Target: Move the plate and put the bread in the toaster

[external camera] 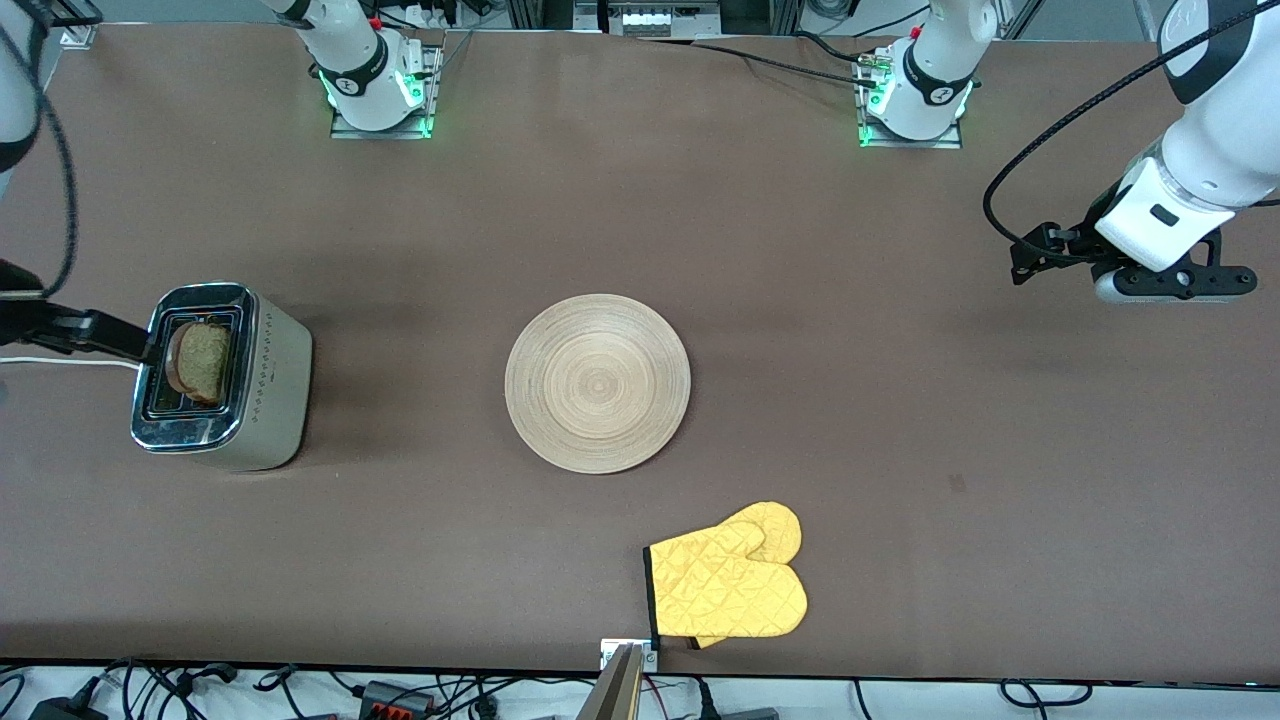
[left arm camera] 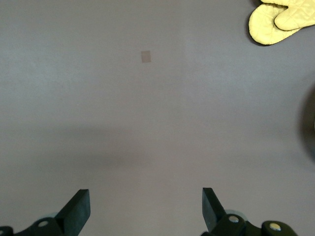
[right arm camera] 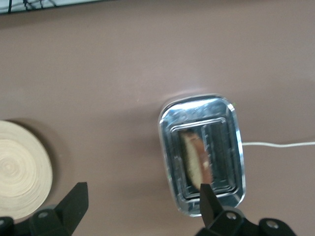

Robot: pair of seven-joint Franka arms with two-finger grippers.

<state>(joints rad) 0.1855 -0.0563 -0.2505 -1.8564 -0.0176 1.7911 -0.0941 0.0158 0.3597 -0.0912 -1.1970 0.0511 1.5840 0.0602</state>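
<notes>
The silver toaster [external camera: 272, 392] stands toward the right arm's end of the table. The bread [external camera: 200, 362] sits upright in one of its slots, its top edge showing. My right gripper [right arm camera: 142, 191] hovers open over the toaster's edge and the bare table beside it. One of its fingers [right arm camera: 206, 196] overlaps the toaster's rim [right arm camera: 201, 101], and nothing is between the fingers. The bread [right arm camera: 194, 158] also shows in the right wrist view. The round wooden plate [external camera: 597, 383] lies bare at the table's middle. My left gripper [left arm camera: 145, 194] hangs open and empty over bare table at the left arm's end.
A pair of yellow oven mitts [external camera: 730, 580] lies nearer the front camera than the plate, close to the table's edge. The toaster's white cord [external camera: 60, 362] runs off toward the right arm's end of the table. A small patch [left arm camera: 145, 56] marks the mat.
</notes>
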